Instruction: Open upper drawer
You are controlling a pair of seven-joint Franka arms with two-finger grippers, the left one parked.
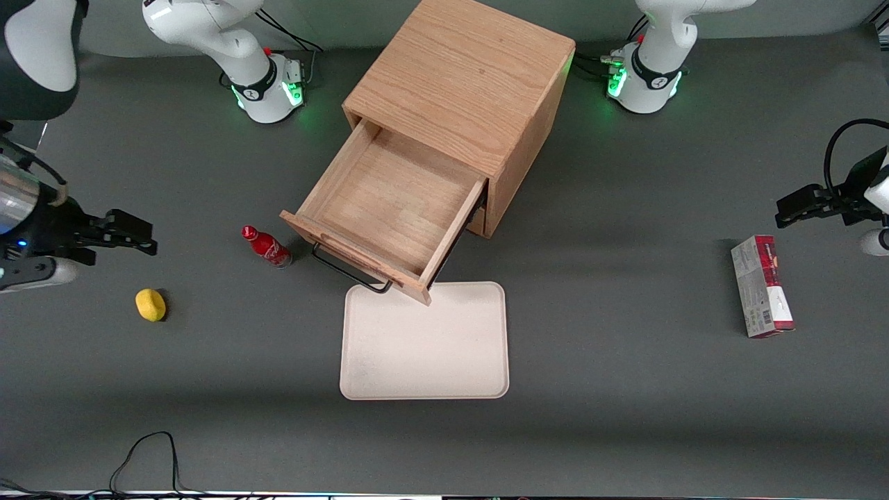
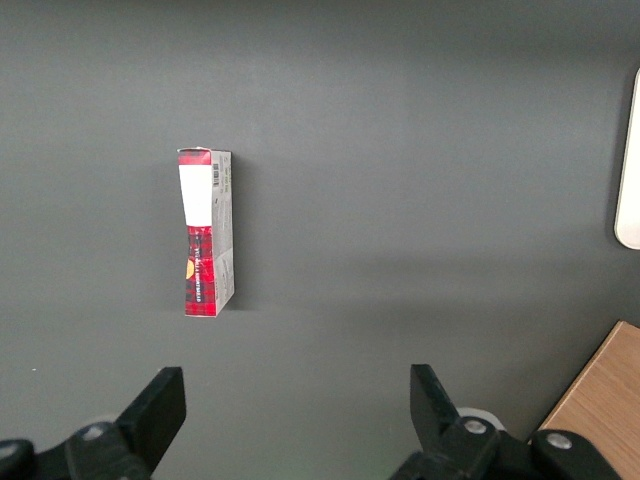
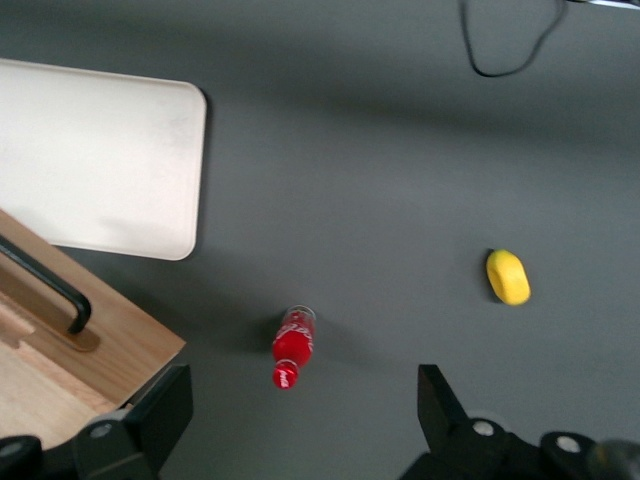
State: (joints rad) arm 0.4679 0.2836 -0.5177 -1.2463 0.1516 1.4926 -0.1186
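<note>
Standing over the table from the front, I see the upper drawer (image 1: pixel 392 208) pulled well out of the wooden cabinet (image 1: pixel 465 76), its shallow plain wood interior bare and its black wire handle (image 1: pixel 347 272) facing the front camera. The drawer's front corner overhangs the edge of a cream tray (image 1: pixel 425 347) that lies flat on the grey table (image 1: pixel 625 417), nearer to the front camera than the cabinet. A small red bottle (image 1: pixel 266 246) stands just beside the drawer front, toward the working arm's end. Farther toward that end lies a yellow lemon-like object (image 1: pixel 151 305), and above the table there hangs the gripper (image 1: pixel 135 236), well apart from the drawer, its fingers spread and holding nothing. A red and grey carton (image 1: pixel 761 285) lies toward the parked arm's end.

From the left wrist camera, the carton (image 2: pixel 205 231) lies flat on the table, with a sliver of the tray (image 2: pixel 630 160) and a corner of the cabinet (image 2: pixel 600 400) showing at the edge.

From the right wrist camera, the gripper (image 3: pixel 305 420) shows its two fingers wide apart with only table between them. Below it are the bottle (image 3: pixel 292 346), the yellow object (image 3: pixel 507 276), the tray (image 3: pixel 100 150), and the drawer front with its handle (image 3: pixel 50 285).
</note>
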